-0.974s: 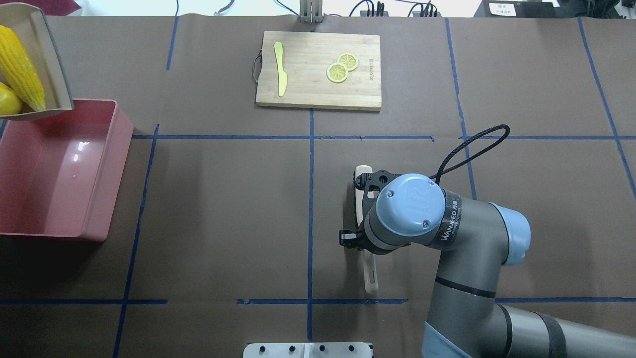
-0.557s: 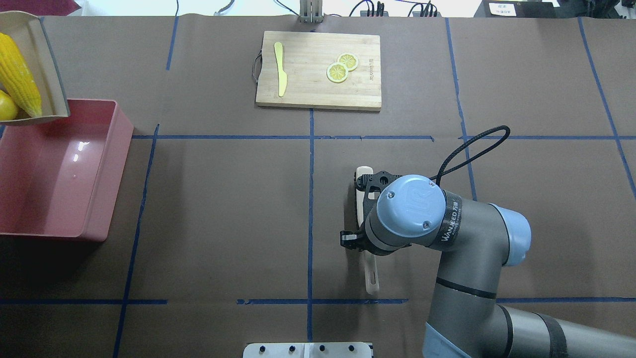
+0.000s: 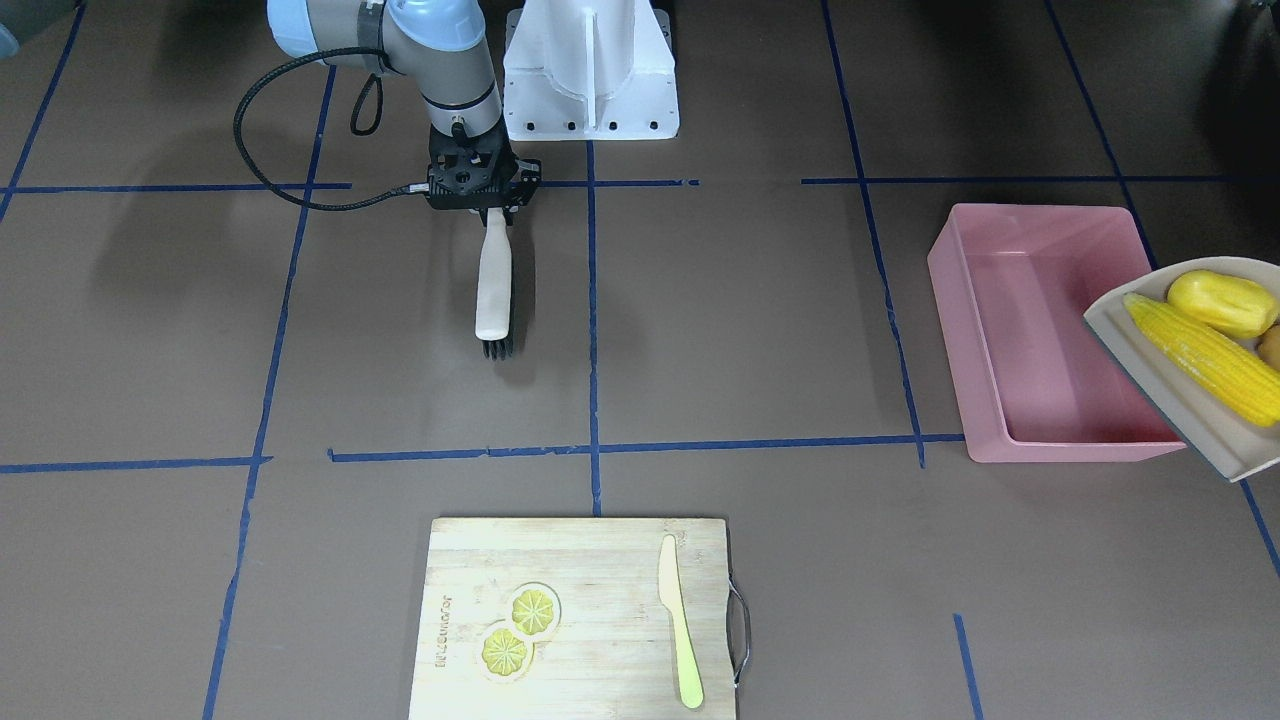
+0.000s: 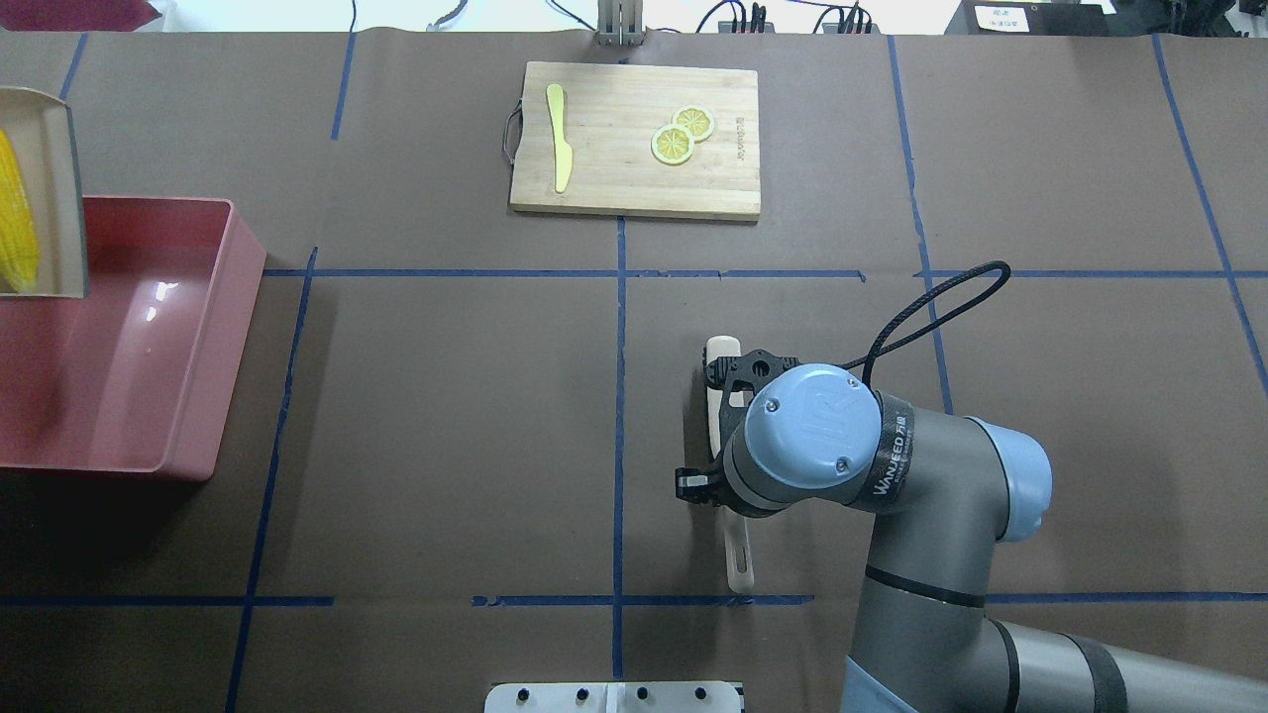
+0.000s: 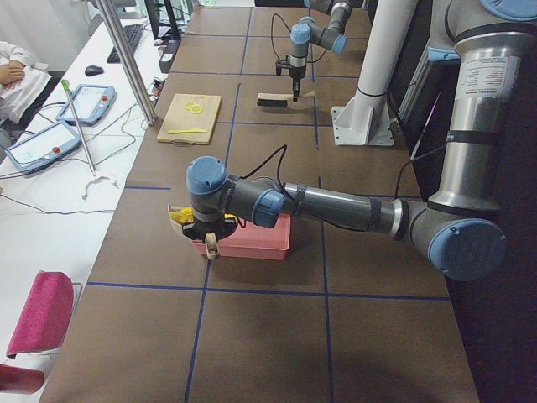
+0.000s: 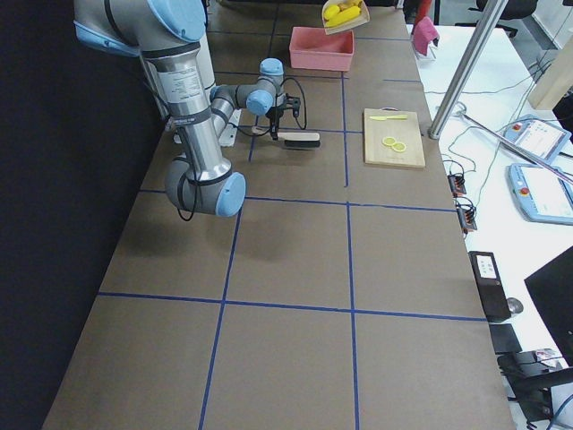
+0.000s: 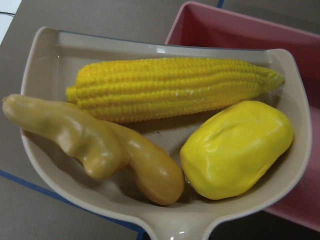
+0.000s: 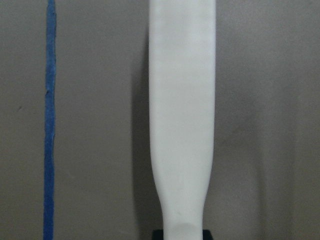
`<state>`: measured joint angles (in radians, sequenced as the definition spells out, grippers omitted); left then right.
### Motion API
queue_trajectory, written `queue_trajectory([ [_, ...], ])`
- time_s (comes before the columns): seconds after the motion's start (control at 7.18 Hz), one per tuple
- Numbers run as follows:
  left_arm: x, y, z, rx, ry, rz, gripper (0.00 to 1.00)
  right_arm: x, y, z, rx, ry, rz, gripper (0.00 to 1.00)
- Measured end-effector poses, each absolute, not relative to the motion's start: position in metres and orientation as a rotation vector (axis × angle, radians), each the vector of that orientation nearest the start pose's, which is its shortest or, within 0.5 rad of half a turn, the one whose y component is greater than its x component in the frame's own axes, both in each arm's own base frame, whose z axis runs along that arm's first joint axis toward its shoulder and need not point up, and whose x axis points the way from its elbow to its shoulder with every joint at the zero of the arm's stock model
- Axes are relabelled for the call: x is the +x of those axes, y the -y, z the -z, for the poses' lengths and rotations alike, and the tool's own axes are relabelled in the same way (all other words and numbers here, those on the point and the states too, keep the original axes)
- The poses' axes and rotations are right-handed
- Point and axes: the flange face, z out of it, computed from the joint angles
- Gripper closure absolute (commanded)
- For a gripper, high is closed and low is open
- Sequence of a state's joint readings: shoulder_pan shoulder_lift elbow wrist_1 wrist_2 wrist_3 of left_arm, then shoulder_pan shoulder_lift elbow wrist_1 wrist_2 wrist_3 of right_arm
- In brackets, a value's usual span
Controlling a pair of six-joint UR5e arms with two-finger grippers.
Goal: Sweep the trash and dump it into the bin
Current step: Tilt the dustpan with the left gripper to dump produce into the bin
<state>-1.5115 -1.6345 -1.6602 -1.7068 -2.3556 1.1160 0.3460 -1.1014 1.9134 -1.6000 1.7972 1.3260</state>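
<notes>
The trash is not yet in the bin. The corn cob point(image 7: 170, 87), the yellow potato-like lump point(image 7: 237, 147) and the ginger root point(image 7: 100, 145) all lie together in the beige dustpan point(image 7: 45, 55). The cob has rows of small grains, the lump is smooth and rounded, and the root is tan, glossy and knobbly. All three look like light toy plastic, so we think they will slide easily once the pan tips more.

The dustpan is lifted in the air above the pink bin point(image 3: 1030, 340), over its far part, at the left edge of the desk point(image 3: 750, 330). We judge it is held there so that the trash falls inside the straight, shiny walls and not beside them. The left gripper point(image 5: 207, 239) has its fingers closed on the handle of the pan.

Toward the middle of the desk, nearer the robot's edge, the right gripper point(image 3: 484, 205) seems to have its fingers closed on the smooth white handle of the brush point(image 3: 492, 280), dark bristles pointing away from the robot. It seems parked well apart from the dumping.

At the middle of the far edge sits a wooden cutting board point(image 3: 600, 560) with a yellow toy knife point(image 3: 678, 620) and two lemon slices point(image 3: 533, 610).
</notes>
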Motion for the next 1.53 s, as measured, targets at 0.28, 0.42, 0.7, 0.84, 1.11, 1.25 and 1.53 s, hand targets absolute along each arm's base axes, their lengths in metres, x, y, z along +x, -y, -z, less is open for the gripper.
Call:
queue_trajectory([
  [0.28,-0.036,0.533,-0.570,0.655,-0.496,-1.311,1.00,-0.531,0.304,-0.256,0.027,0.805,-0.002,1.00],
  [0.42,-0.037,0.534,-0.569,0.652,-0.463,-1.343,1.00,-0.531,0.304,-0.256,0.028,0.805,-0.002,1.00],
  [0.7,-0.041,0.535,-0.565,0.636,-0.383,-1.389,1.00,-0.532,0.302,-0.258,0.027,0.803,-0.001,1.00],
  [0.84,-0.042,0.536,-0.564,0.632,-0.366,-1.396,1.00,-0.532,0.302,-0.260,0.026,0.800,0.000,1.00],
  [1.11,-0.048,0.536,-0.563,0.632,-0.354,-1.390,1.00,-0.532,0.302,-0.262,0.026,0.801,0.002,1.00],
  [1.25,-0.050,0.537,-0.562,0.634,-0.353,-1.387,1.00,-0.532,0.302,-0.262,0.025,0.801,0.002,1.00],
  [1.53,-0.048,0.540,-0.560,0.644,-0.388,-1.365,1.00,-0.532,0.302,-0.262,0.026,0.803,0.003,1.00],
])
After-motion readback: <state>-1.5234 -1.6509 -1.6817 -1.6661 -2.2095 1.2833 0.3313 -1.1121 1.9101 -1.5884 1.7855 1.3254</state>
